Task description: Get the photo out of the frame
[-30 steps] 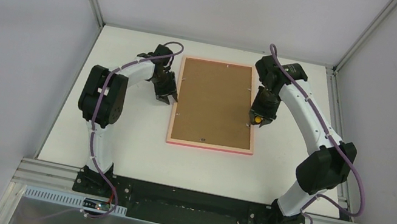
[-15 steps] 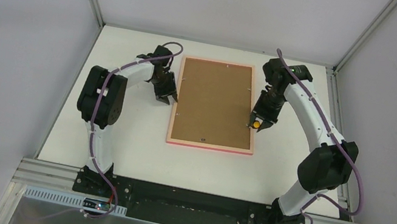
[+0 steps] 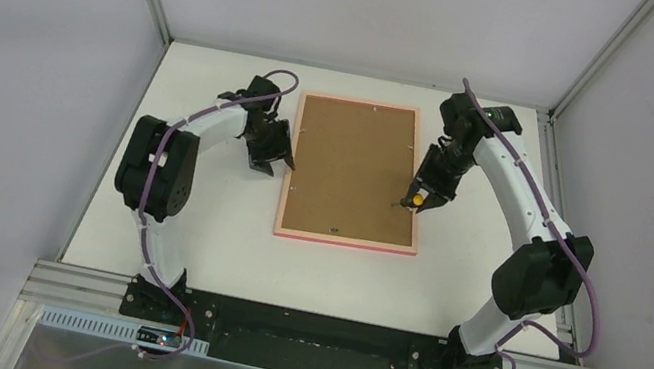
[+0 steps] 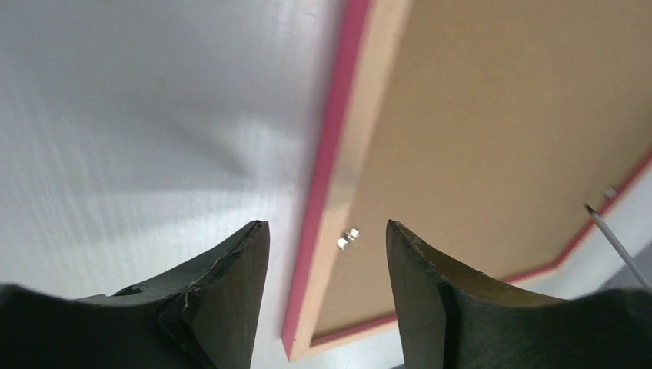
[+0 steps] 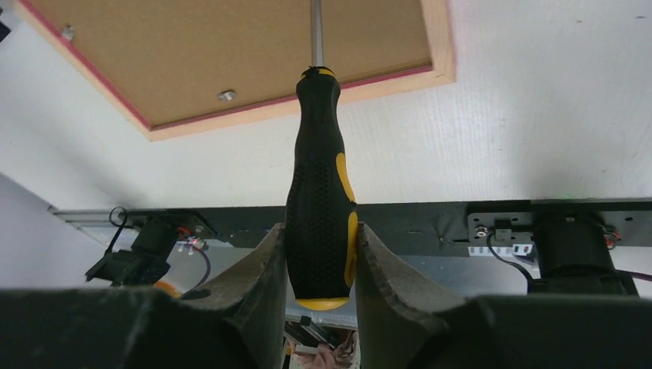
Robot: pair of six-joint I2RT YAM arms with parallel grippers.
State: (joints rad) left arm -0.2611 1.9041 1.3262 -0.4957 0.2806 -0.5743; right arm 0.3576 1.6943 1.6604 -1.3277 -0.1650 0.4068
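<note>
The pink frame lies face down on the white table, its brown back board up with small metal tabs; the photo's picture side is hidden. My left gripper is open and empty, straddling the frame's left edge above a metal tab. My right gripper is shut on a black and yellow screwdriver, whose shaft points at the board near the frame's right edge. The screwdriver tip shows in the left wrist view.
White walls and metal rails enclose the table. A black base strip with the arm mounts runs along the near edge. Another metal tab sits near the frame's near edge.
My right gripper has tilted the screwdriver so its tip reaches leftward over the board's right edge. My left arm has shifted slightly, the gripper staying by the frame's left edge.
</note>
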